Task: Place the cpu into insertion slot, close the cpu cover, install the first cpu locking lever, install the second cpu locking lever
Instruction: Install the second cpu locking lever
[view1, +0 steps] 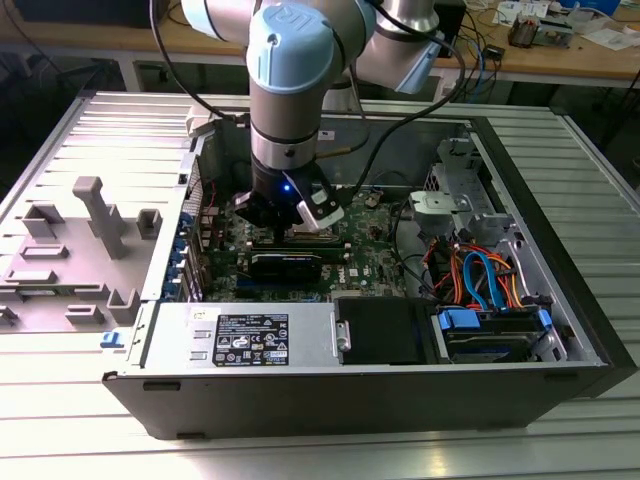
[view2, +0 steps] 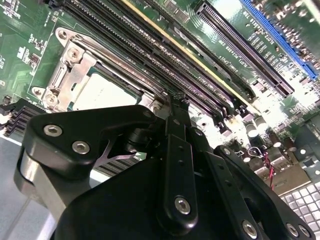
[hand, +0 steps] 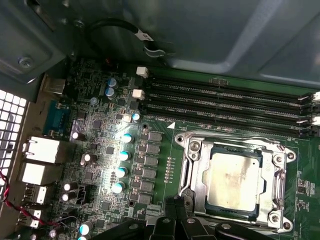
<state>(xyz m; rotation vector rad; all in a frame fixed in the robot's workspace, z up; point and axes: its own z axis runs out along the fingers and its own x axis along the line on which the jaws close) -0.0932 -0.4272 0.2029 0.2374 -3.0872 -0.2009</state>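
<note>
- The black metal gripper (view2: 175, 107) reaches up from the lower edge of the second wrist view, its linkage arms and bolts in front. The two fingers (view2: 172, 125) lie pressed together with no gap and nothing pinched between them.
- In the first wrist view the same fingertips poke in at the bottom centre (hand: 176, 202), just beside the lower left corner of the socket.
- The cpu (hand: 232, 179), a small flat square chip with a dull grey metal top, lies seated in the insertion slot (hand: 196, 186), the square silver-rimmed socket at the lower right of the first wrist view.
- The cpu cover (hand: 270, 185), a thin silver metal frame with a square cut-out, lies flat around the chip, and the grey top shows through its opening.
- Beyond the socket run long black memory slots (hand: 225, 102) across the green motherboard (hand: 100, 150).
- In the exterior view, the pale blue and grey robot arm (view1: 290, 90) comes down from the upper centre into the open grey computer case (view1: 380, 400).
- Its gripper (view1: 290, 222) sits low over the board at the frame's centre.
</note>
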